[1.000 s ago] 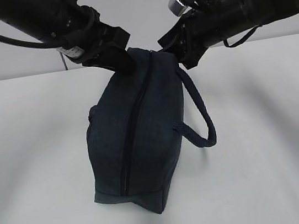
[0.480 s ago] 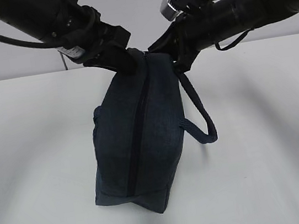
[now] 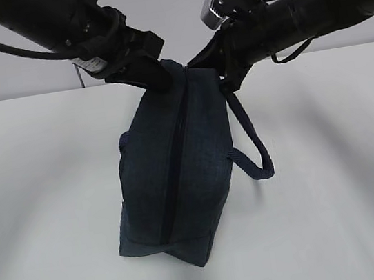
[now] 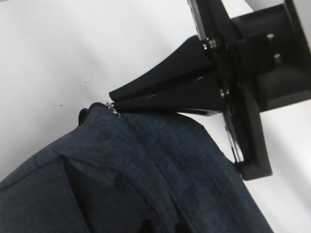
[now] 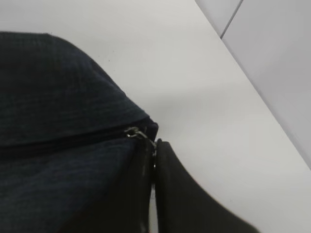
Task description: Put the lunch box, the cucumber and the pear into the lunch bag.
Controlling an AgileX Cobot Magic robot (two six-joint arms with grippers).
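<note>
The dark navy lunch bag [image 3: 195,146] lies on the white table with its black zipper [image 3: 174,183] facing up and closed along its length. My left gripper [image 3: 159,78] is shut on the fabric at the bag's far top end; in the left wrist view its jaws are plainly visible on the lunch bag [image 4: 146,165]. My right gripper [image 5: 154,144] is shut on the silver zipper pull [image 5: 136,132] at that same end, opposite the left one. In the exterior view the right gripper [image 3: 218,74] sits near the top centre. The lunch box, cucumber and pear are out of view.
A looped strap handle [image 3: 253,155] hangs off the bag's right side. A second handle [image 3: 123,143] peeks out on the left. The white table [image 3: 346,180] spreads around the bag, and a grey wall [image 3: 176,16] stands behind.
My right gripper has closed from open onto the zipper pull. The bag's far end has barely shifted. The left gripper has stayed put.
</note>
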